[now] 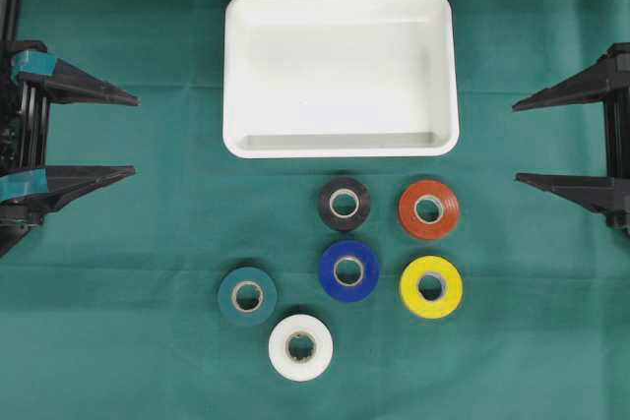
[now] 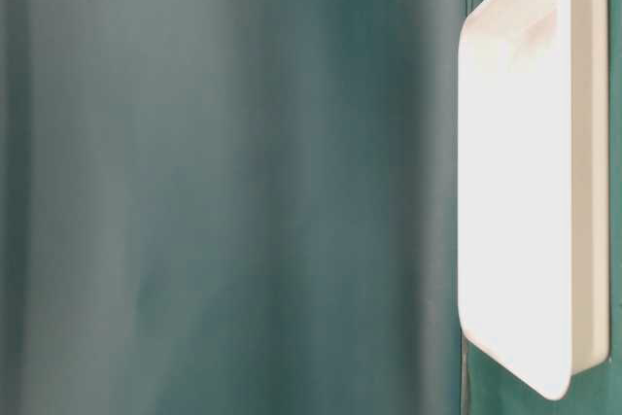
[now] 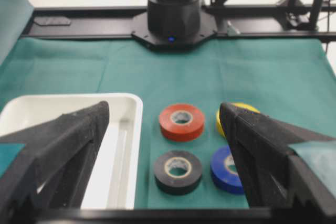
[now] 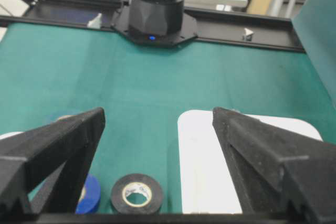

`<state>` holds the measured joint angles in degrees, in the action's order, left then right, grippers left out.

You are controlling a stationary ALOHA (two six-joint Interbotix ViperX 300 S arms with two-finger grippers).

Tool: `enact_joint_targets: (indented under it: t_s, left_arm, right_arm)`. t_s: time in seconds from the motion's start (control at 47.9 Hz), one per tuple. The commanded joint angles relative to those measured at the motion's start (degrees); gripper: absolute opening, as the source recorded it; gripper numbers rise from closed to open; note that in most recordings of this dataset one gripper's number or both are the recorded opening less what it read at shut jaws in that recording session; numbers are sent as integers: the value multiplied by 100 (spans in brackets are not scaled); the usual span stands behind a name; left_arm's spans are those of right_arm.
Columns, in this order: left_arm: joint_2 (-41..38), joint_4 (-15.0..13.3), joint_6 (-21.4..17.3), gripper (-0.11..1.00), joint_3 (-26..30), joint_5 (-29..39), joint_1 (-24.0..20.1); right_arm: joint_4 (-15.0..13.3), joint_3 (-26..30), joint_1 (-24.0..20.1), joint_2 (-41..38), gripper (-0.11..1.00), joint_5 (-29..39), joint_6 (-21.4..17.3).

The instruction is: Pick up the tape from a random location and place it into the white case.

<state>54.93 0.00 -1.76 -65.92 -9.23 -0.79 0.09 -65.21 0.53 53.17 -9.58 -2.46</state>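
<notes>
white case (image 1: 236,66), green cloth (image 1: 128,341), orange tape (image 1: 428,209)

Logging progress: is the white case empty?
Empty: the white case shows bare floor; all six tape rolls lie outside.

Count: six tape rolls, one per colour: black (image 1: 345,205), orange (image 1: 428,210), blue (image 1: 348,270), yellow (image 1: 430,286), teal (image 1: 247,295), white (image 1: 300,347). One white case (image 1: 236,76). Two grippers: left (image 1: 135,137), right (image 1: 515,142).

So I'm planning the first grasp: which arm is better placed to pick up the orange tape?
Right. The orange tape lies nearer the right gripper, whose fingers are open. The left gripper would have to cross the black tape.
</notes>
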Motion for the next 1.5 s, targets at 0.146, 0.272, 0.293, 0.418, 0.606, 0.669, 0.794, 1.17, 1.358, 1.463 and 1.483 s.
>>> enact_joint_targets:
  t_s: [0.146, 0.272, 0.293, 0.418, 0.606, 0.669, 0.794, 1.17, 1.358, 1.463, 1.483]
  left_arm:
    - [-158, -18, 18, 93, 193, -62, -18]
    - [-545, -18, 26, 93, 352, -193, -18]
    - [-633, -18, 35, 93, 396, -229, -18]
    - [-1195, -18, 26, 93, 694, -457, -18]
    - [-2057, -18, 35, 93, 1248, -598, -18]
    - [-2373, -18, 26, 93, 1485, -598, -9]
    - [-2874, -18, 35, 93, 1872, -598, 9]
    - [-4061, -18, 18, 93, 3094, -501, 35]
    - [-4271, -18, -9, 93, 3375, -176, 35]
    - [-4298, -18, 35, 93, 3410, 35, 35]
    - [-4298, -18, 35, 93, 3410, 88, 35]
  right_arm:
    - [0, 158, 9, -44, 93, -26, 9]
    - [-26, 158, 9, -44, 93, -35, 9]
    - [-35, 149, 18, -44, 93, -44, 9]
    - [-44, 149, 9, -70, 93, -53, 18]
    - [-44, 158, 9, -114, 93, -44, 18]
    - [-44, 158, 9, -114, 93, -35, 18]
    - [-44, 158, 9, -114, 93, -26, 26]
    - [-114, 149, 18, -123, 93, -26, 44]
    - [-114, 149, 18, -123, 93, 0, 44]
    - [-114, 149, 18, -123, 93, 18, 44]
    - [-114, 149, 18, -123, 93, 18, 44]
